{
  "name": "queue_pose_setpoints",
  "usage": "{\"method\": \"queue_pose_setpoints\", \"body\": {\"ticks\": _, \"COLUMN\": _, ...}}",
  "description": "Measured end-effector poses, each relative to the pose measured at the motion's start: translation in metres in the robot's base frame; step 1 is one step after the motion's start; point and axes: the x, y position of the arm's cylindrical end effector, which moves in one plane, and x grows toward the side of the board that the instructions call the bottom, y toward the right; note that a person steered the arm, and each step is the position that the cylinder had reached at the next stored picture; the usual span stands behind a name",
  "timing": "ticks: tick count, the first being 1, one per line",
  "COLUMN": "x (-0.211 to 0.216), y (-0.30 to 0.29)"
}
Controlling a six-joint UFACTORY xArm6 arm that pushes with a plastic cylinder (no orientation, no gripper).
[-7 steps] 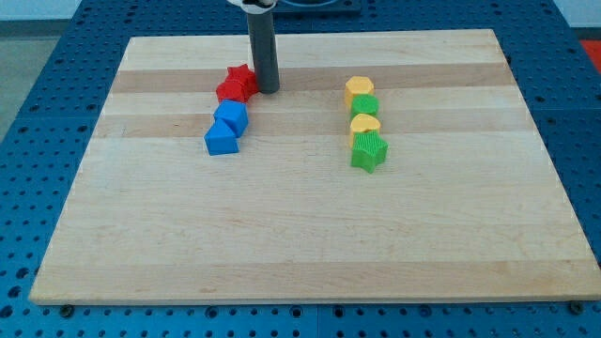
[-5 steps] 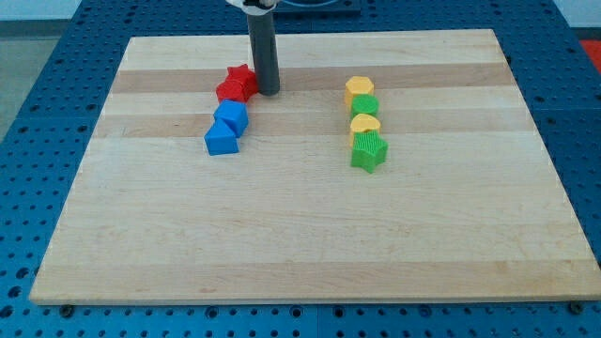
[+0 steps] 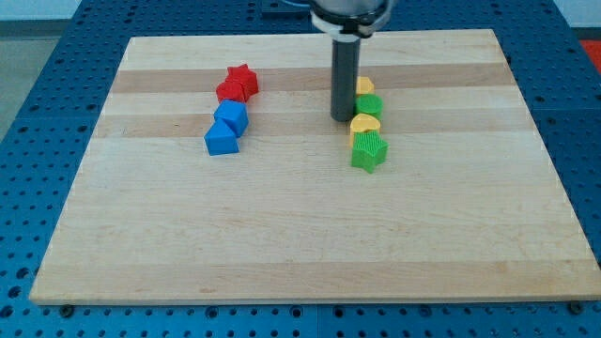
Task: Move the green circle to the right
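Note:
The green circle point(image 3: 370, 105) sits in the right-hand column of blocks, partly hidden by my rod. My tip point(image 3: 342, 118) rests on the board just to the view's left of the green circle, close to or touching it. Above the circle is a yellow block point(image 3: 364, 85), partly hidden behind the rod. Below it is a yellow heart-like block point(image 3: 365, 125), then a green star point(image 3: 368, 150).
On the view's left stand a red star point(image 3: 243, 77), a red block point(image 3: 229, 91), a blue block point(image 3: 231, 117) and a blue cube point(image 3: 221, 140) in a slanted row. The wooden board point(image 3: 300, 244) lies on a blue perforated table.
My rod has moved from beside the red star to the view's right and slightly down, and now stands next to the green circle. No block has visibly moved.

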Motion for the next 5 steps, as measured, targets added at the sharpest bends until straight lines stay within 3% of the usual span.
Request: {"method": "queue_pose_setpoints", "body": {"ticks": 5, "x": -0.007, "y": 0.098}}
